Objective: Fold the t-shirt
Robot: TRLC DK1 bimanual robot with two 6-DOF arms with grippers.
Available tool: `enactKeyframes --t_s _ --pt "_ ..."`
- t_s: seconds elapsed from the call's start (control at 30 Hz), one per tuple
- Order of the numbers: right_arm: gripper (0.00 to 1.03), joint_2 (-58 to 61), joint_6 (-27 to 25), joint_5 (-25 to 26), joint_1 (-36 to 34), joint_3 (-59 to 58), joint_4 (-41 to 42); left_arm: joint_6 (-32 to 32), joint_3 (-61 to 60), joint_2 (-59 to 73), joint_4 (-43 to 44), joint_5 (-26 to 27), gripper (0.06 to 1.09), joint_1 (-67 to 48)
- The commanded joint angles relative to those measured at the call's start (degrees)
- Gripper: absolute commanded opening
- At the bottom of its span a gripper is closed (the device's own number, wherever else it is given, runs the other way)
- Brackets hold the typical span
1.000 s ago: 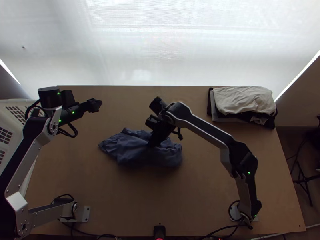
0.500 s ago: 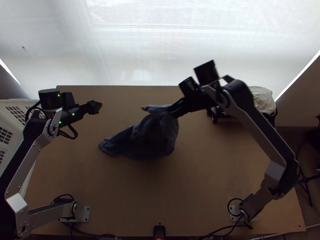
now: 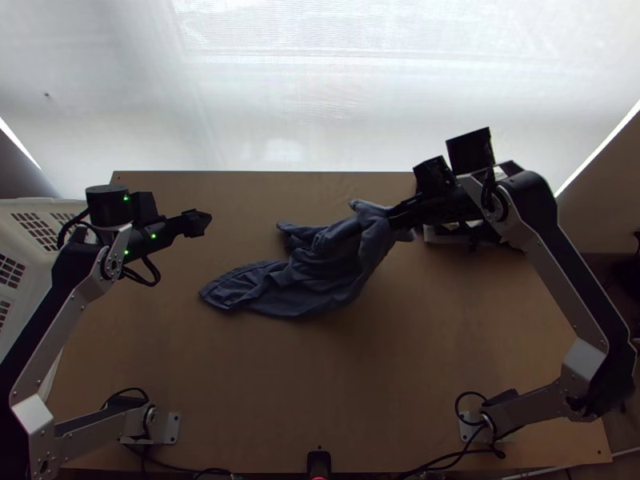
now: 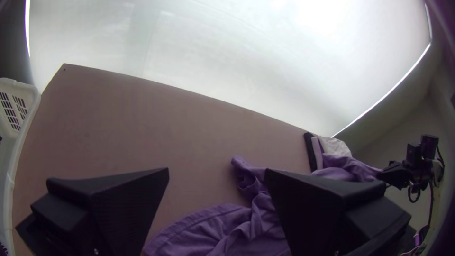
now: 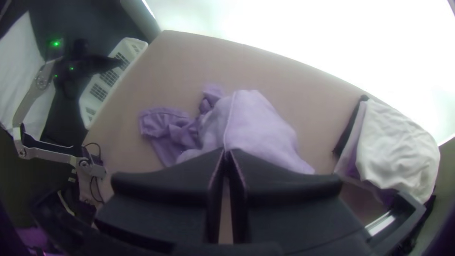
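The blue-grey t-shirt (image 3: 320,264) lies bunched near the table's middle, its right part lifted by my right gripper (image 3: 394,218). In the right wrist view the fingers of my right gripper (image 5: 226,154) are pressed together on the lifted cloth, and the shirt (image 5: 256,125) hangs from them. Left of the shirt, above the table, is my left gripper (image 3: 204,223), touching nothing. The left wrist view has my left gripper (image 4: 217,173) with its fingers wide apart, the shirt (image 4: 227,227) lying beyond them.
A stack of cloths (image 5: 395,147), white on top, lies at the table's far right corner, partly beneath the right arm in the top view. A white basket (image 3: 32,264) with slotted walls stands along the left edge of the table (image 3: 320,384).
My right gripper has moved right and away from the near edge, lifting and drawing out one side of the shirt. The left gripper has shifted slightly right and nearer.
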Motion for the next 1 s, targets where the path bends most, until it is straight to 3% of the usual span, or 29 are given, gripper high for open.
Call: enactKeyframes --t_s 0.0,0.2,0.3,0.33,0.37,0.43,0.73,0.87,0.97 --pt "0.03 -3.04 0.23 4.74 -2.83 -10.1 2.97 0.56 -2.2 -2.08 -0.09 0.04 1.04 -0.45" --pt "0.03 -3.48 1.73 16.6 -4.68 -16.25 4.73 0.65 -3.52 -3.49 -0.17 0.04 1.04 -0.45" --pt "0.04 -4.45 2.26 18.98 -6.26 -18.45 5.96 0.65 -4.31 -4.28 -0.17 0.04 1.04 -0.8" --pt "0.17 -4.71 2.26 19.68 -6.61 -18.8 6.31 0.65 -4.57 -4.46 -0.17 0.04 1.04 -0.8" --pt "0.41 -4.98 2.26 21.09 -6.87 -18.88 6.49 0.74 -4.75 -4.63 -0.17 0.04 1.04 -0.89" --pt "1.0 -4.98 2.26 24.95 -6.79 -18.45 6.49 0.74 -5.1 -4.72 -0.17 0.04 1.04 -0.97" --pt "0.99 -5.42 1.64 27.06 -4.15 -13.79 6.49 1.44 -5.71 -4.72 -0.26 -0.05 1.04 -2.38" --pt "0.99 -5.86 -1.26 21.52 -1.34 -13.35 6.67 4.6 -6.77 -3.75 -3.25 -0.05 1.04 -6.33" --pt "0.99 -6.3 -1.79 20.65 -0.2 -13.17 6.67 8.74 -8.97 -1.47 -4.04 -1.54 1.04 -9.76"
